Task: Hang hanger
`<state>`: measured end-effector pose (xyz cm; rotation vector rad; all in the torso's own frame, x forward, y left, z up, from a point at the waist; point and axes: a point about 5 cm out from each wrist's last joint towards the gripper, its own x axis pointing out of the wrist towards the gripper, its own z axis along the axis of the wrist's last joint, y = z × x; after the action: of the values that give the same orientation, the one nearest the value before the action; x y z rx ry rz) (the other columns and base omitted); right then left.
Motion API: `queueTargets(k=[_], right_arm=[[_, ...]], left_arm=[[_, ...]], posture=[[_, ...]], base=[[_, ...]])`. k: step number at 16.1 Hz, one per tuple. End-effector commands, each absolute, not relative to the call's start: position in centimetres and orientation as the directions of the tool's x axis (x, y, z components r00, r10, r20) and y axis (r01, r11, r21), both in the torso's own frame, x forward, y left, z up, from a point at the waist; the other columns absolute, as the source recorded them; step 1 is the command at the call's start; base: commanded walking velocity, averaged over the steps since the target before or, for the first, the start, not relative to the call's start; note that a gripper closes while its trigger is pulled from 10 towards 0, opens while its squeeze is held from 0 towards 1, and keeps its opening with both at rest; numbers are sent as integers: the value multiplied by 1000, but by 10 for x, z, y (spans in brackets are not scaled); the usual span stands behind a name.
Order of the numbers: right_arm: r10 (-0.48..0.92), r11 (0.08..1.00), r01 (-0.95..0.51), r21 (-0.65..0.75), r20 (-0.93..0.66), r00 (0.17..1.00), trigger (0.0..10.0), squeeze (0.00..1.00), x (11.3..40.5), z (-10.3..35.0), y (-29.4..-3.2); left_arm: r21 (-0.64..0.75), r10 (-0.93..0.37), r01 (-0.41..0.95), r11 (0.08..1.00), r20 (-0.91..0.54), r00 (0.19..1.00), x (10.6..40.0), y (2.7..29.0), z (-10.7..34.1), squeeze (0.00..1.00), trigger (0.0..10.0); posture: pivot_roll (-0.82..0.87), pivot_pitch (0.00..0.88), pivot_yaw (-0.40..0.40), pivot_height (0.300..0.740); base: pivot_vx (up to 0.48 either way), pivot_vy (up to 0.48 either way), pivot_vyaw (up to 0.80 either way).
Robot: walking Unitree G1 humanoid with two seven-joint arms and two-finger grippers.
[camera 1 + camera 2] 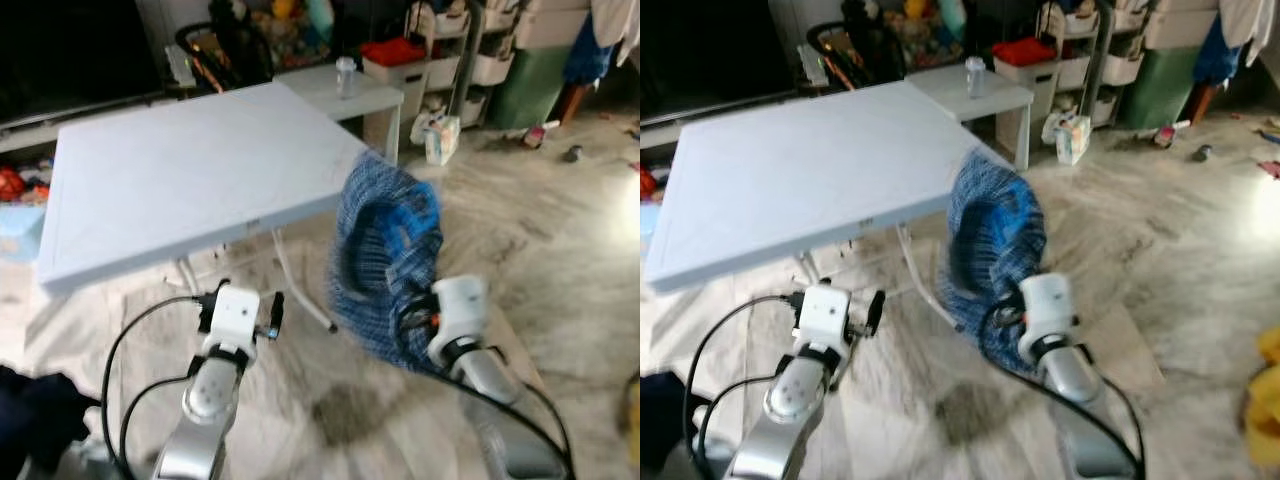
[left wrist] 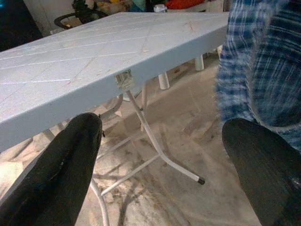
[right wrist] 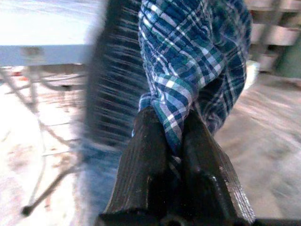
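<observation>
The right gripper [image 3: 171, 136] has its fingers pinched on a fold of the blue checked shirt [image 1: 385, 260], held beside the tabletop [image 1: 190, 180]. It looks soft, light and floppy; better held by the collar. The left gripper [image 2: 162, 165] hangs wide open.

Plaid shirt [image 1: 385, 255]: motion-blurred in the head views; any hanger inside cannot be made out.
Right gripper [image 3: 171, 136]: fingertips buried in cloth.
Folding table [image 1: 180, 175]: legs partly hidden beneath top.
Background shelving [image 1: 470, 50]: contents too small to tell.
</observation>
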<state>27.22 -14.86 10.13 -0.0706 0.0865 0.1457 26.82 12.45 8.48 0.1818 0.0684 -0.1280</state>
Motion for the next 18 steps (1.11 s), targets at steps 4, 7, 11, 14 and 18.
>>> queueTargets(k=[4,7,11,14,18], right_arm=[[-28,1000,28,-11,-42,999,10000,0,270,106,-157],[8,1000,-7,1,-65,998,10000,0,259,100,-156],[92,996,-92,0,-80,992,10000,0,256,99,-159],[230,973,-232,-14,-83,970,10000,0,251,102,-150],[236,971,-239,-25,-81,968,10000,0,256,105,-151]], left_arm=[[153,-49,64,986,-101,994,264,140,86,0,10000],[163,-26,47,986,-131,991,264,146,82,0,10000],[210,-72,103,972,-148,986,268,151,83,0,10000],[226,-107,142,964,-160,981,274,147,82,0,10000],[221,-107,141,965,-159,981,278,143,81,0,10000]], posture=[[12,30,-7,740],[3,46,-7,740],[-4,52,15,740],[-16,57,14,740],[-19,48,-10,740]], base=[[-140,0,0],[0,0,0],[0,0,0],[0,0,800],[0,0,800]])
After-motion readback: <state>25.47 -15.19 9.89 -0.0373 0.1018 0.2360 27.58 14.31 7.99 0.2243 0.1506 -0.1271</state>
